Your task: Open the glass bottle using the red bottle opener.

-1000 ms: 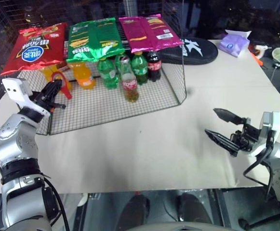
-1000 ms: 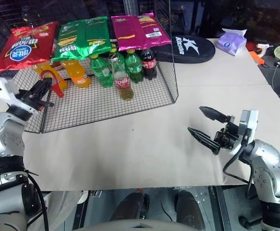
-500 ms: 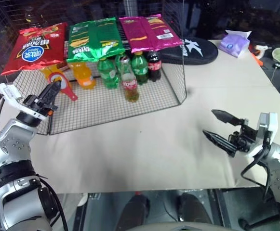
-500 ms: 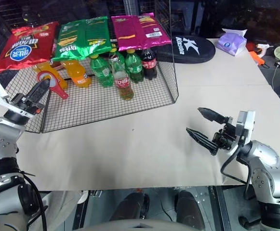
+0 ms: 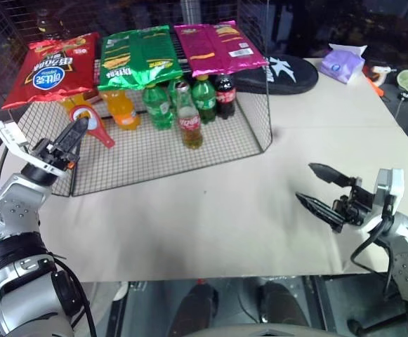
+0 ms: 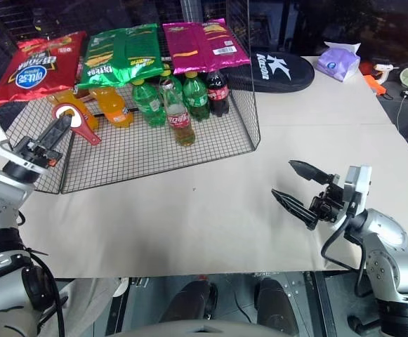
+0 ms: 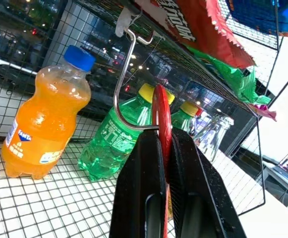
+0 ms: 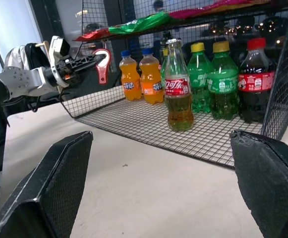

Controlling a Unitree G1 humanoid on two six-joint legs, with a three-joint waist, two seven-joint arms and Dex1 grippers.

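Left wrist view: left gripper (image 7: 166,163) has its jaws clamped on the opener (image 7: 162,126), which is edge-on between them, loop head just at a wire hook (image 7: 126,106) hanging from the rack. Head view: opener (image 5: 91,123) sits at the rack's left end; bottle (image 5: 189,116) stands upright on the mesh shelf (image 5: 154,151), in front of the green soda bottles (image 5: 160,105), well apart from both arms. Right gripper (image 5: 328,189) hovers over the worktop (image 5: 225,210), jaws wide, empty.

Risks:
- loop may snag the hook on pull-out
- thin edge grip, so the opener could twist when levering
- bottle unheld, tips if pried now
- tight neighbours crowd a right-hand grab
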